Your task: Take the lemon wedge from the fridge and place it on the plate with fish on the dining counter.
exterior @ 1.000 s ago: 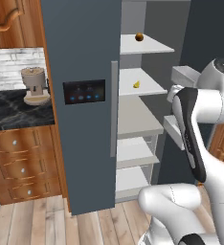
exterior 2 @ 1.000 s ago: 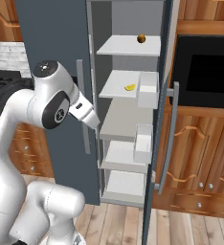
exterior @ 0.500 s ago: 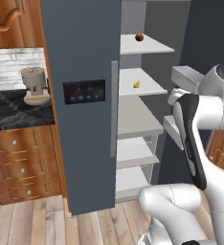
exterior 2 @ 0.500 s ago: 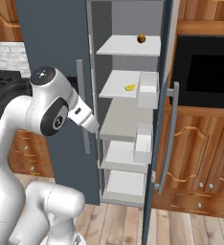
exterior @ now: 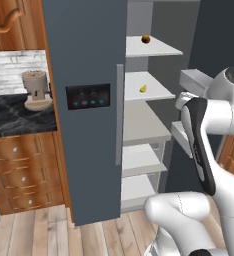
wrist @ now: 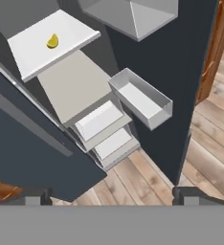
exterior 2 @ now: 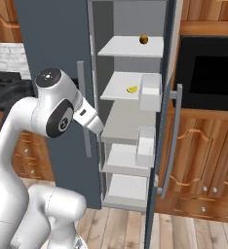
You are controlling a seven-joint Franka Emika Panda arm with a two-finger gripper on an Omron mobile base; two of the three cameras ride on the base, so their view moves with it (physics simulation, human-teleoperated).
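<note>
One fridge (exterior: 84, 60) door stands open; the lemon wedge (wrist: 52, 41) sits on its white shelf (exterior 2: 121, 90). Fingers (wrist: 39, 196) spread wide, empty, well short. Next, I'd say, reach in for it.

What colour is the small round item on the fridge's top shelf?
Brown-orange; the ball shows best in the right base view.

Fridge (exterior: 86, 60), slate-blue, right door open. White shelves: lemon wedge (exterior: 143, 88) on second shelf; brown ball (exterior: 145, 39) on top shelf. Coffee machine (exterior: 35, 90) on black table (exterior: 14, 117), left.
</note>
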